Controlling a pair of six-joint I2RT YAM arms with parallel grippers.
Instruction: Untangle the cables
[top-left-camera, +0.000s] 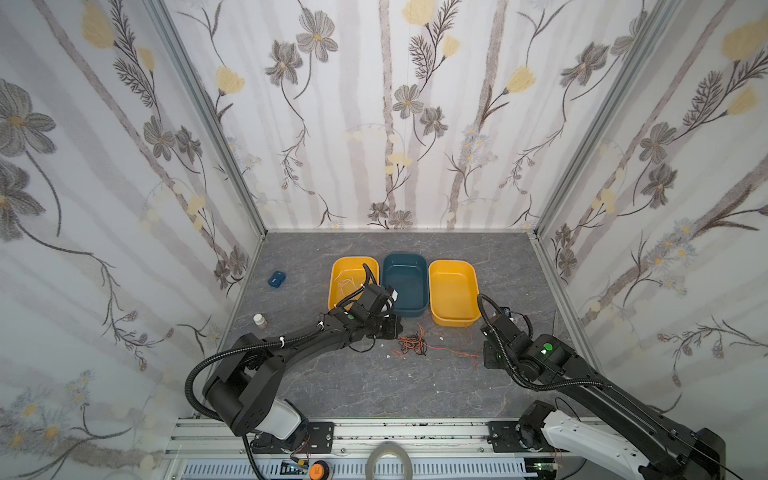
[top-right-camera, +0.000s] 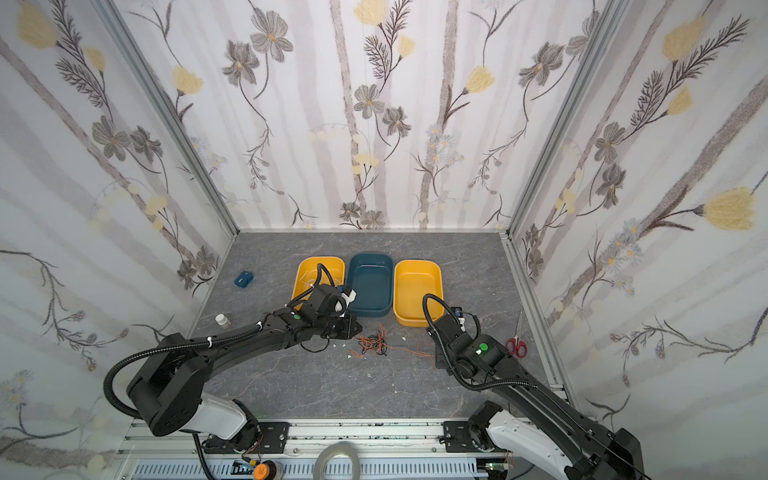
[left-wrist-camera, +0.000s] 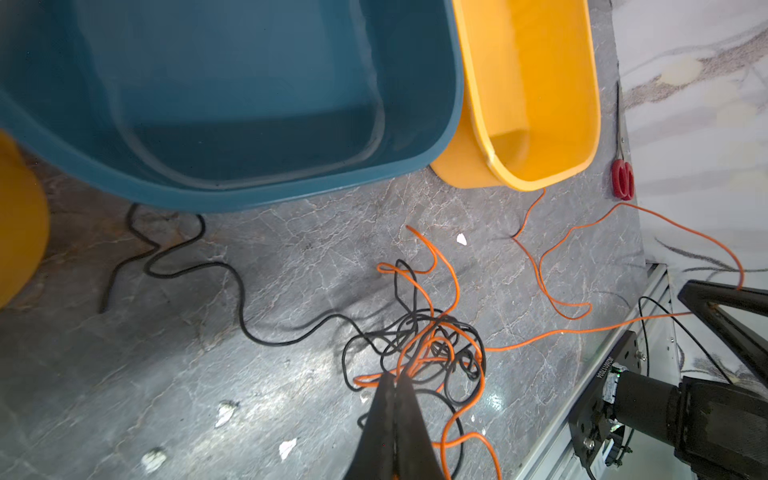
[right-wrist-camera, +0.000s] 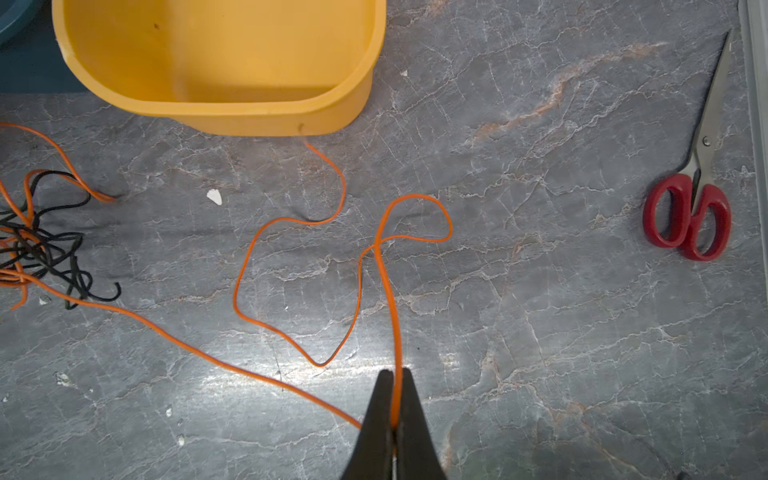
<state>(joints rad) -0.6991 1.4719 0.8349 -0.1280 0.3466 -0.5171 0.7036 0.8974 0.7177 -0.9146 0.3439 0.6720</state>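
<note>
left arm (top-left-camera: 291, 349): stretched low from the near-left base toward the far right, wrist above the near ends of the left bin (top-left-camera: 338, 266) and the blue bin (top-left-camera: 405, 258), fingers angled down and to the right.
left gripper (left-wrist-camera: 395, 376): clenched at the left edge of the tangle (left-wrist-camera: 432, 345), with an orange strand pinched between the tips.
right arm (top-left-camera: 582, 382): raised from the near-right base and leaning far-left, wrist bent down to the table (top-left-camera: 374, 386), just near of the right bin (top-left-camera: 453, 267).
right gripper (right-wrist-camera: 397, 373): clamped on the orange cable (right-wrist-camera: 390, 311), which runs in between the tips.
cables (top-right-camera: 372, 345): orange and black are knotted together on the table between the grippers, near of the blue bin.
orange cable, axis: left to right from the tangle to the right gripper, lifted a little off the table. Slack loops bulge toward the right bin, and one end touches its near wall.
black cable (left-wrist-camera: 274, 343): a wavy tail runs left out of the tangle, its end near of the blue bin.
white cable (top-left-camera: 347, 284): a faint coil in the left bin.
scissors (right-wrist-camera: 685, 216): on the table well right of the right gripper, blades pointing far.
</note>
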